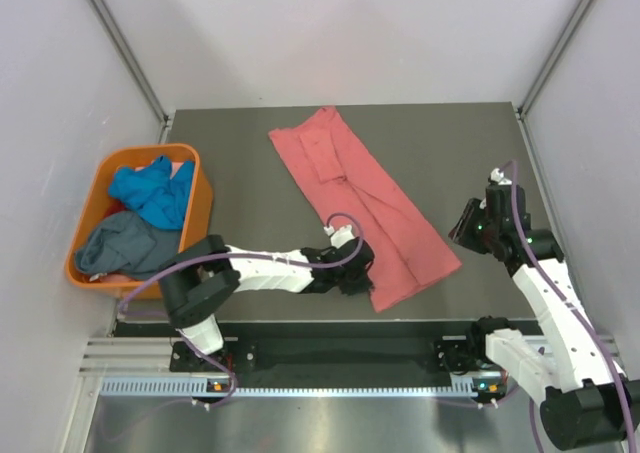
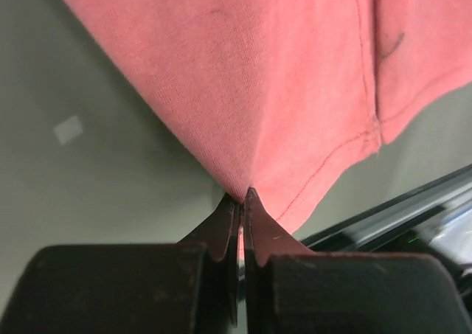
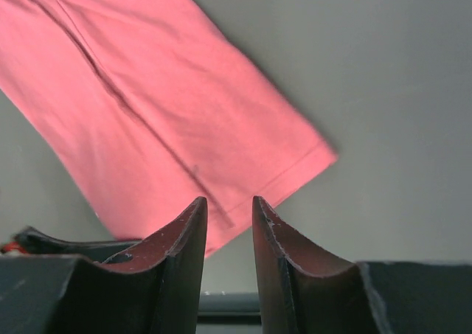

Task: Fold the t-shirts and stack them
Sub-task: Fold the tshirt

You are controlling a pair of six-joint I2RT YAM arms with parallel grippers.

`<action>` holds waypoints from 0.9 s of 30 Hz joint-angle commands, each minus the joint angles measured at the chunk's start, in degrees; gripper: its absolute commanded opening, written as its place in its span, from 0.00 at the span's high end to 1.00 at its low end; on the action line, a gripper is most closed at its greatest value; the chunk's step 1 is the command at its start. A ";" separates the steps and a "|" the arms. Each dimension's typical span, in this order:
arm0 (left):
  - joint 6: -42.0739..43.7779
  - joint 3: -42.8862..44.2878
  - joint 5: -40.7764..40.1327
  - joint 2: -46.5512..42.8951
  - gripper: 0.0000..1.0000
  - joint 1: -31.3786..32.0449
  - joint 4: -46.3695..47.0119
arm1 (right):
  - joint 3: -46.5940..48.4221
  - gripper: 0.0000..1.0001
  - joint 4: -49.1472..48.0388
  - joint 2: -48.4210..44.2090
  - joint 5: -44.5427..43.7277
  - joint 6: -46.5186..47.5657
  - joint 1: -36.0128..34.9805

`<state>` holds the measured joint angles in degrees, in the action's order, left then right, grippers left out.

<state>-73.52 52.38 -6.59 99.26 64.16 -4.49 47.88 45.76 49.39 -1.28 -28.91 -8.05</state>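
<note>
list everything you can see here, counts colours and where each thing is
salmon-pink t-shirt: 1, salmon pink, lying as a long strip slantwise on the table, far centre to near right
bright blue t-shirt: 1, bright blue, crumpled in the tub, far side
grey-blue t-shirt: 1, slate grey-blue, crumpled in the tub, near side
tub: 1, orange, at the table's left edge
table: 1, dark grey, under everything
left gripper: 1, black, shut on the pink shirt's near corner
right gripper: 1, black, open, holding nothing, to the right of the pink shirt
</note>
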 commanded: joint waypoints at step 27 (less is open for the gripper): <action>21.31 -16.34 15.11 -34.49 0.94 -17.32 -33.66 | -17.47 0.63 -14.64 6.87 8.92 -11.34 -27.27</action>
<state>-53.28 36.51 2.96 65.49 46.94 -38.00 30.68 35.09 56.45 7.66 -37.17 -33.23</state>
